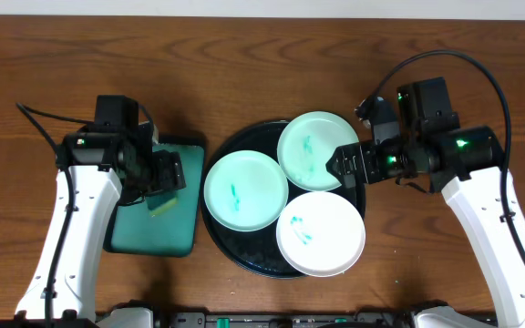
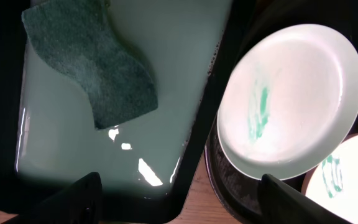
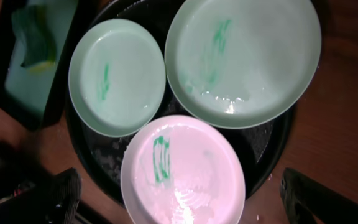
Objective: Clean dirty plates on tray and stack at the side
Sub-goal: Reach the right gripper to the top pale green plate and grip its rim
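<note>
Smeared plates [image 1: 246, 189] lie face-up on the black tray [image 1: 244, 253] for wiping. The left gripper [image 1: 173, 173] hangs near the sponge [image 2: 92, 62], the right gripper [image 1: 335, 164] at a plate's rim, both with jaws apart, ready to grasp.

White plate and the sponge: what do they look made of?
White plate: smooth and glossy, with bright highlights near its rim; plastic or glazed ceramic, the look can't settle which. Sponge: matte green scouring pad with a coarse, felted, fibrous surface and no shine.
</note>
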You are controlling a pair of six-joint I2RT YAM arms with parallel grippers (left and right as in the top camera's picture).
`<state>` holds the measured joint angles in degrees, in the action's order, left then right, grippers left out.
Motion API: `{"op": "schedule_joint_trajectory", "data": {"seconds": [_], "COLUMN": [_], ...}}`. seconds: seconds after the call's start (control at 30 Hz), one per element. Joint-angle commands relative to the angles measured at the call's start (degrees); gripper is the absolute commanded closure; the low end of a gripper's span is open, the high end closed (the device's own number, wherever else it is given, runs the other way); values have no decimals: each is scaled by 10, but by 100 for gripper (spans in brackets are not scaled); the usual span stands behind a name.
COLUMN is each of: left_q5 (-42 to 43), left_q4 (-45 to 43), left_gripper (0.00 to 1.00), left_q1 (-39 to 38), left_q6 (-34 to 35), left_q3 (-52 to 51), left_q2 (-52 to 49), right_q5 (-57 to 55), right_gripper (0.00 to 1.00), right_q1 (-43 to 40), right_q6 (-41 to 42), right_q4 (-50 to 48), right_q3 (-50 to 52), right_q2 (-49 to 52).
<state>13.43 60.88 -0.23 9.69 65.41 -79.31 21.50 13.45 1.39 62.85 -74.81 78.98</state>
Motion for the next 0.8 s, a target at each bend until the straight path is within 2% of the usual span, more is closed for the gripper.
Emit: {"op": "schedule_joint_trajectory", "data": {"seconds": [0.0, 0.17, 0.37, 0.5, 0.6, 0.67, 0.73, 0.77], "left_q5": [3, 3, 3, 3, 3, 3, 3, 3], "left_q4": [1, 1, 1, -1, -1, -1, -1, -1], "left_gripper": [20, 20, 20, 20, 20, 20, 20, 20], "left_q1": [-2, -2, -2, -2, -2, -2, -2, -2], "left_q6": [5, 5, 5, 5, 5, 5, 5, 5], "left_q3": [10, 10, 10, 10, 9, 9, 9, 9], "left_q2": [0, 0, 0, 0, 0, 0, 0, 0], "right_q5": [-2, 18, 81, 96, 37, 20, 17, 1], "right_gripper": [1, 1, 1, 1, 11, 22, 27, 33], "right_q1": [5, 8, 41, 86, 120, 141, 161, 173], "right_q6": [-10, -6, 102, 125, 228, 263, 280, 305], "right_q4": [-2, -20, -62, -120, -144, -160, -179, -185], "right_q3": [-11, -2, 8, 12, 12, 12, 12, 12], "right_q2": [-4, 14, 78, 125, 164, 187, 205, 215]}}
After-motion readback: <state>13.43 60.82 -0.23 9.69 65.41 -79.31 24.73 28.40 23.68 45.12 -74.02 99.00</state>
